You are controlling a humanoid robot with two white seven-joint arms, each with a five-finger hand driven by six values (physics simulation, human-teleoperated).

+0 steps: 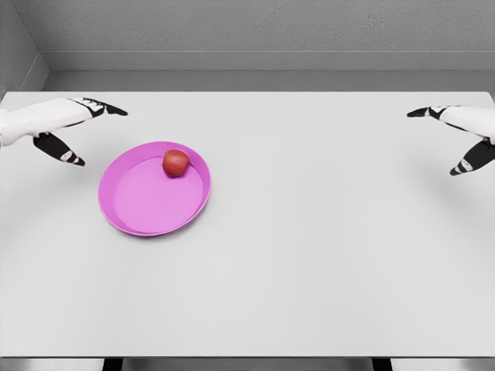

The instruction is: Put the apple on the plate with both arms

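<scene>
A red apple (175,162) lies on the pink plate (139,205), near the plate's far rim, left of the table's middle. My left hand (81,131) hovers at the far left edge, left of the plate and apart from it, fingers spread and holding nothing. At the far right edge my right hand (452,139) is likewise open and empty, well away from the plate.
The white table (309,255) spans the view, its front edge along the bottom. A grey wall runs behind the table's far edge.
</scene>
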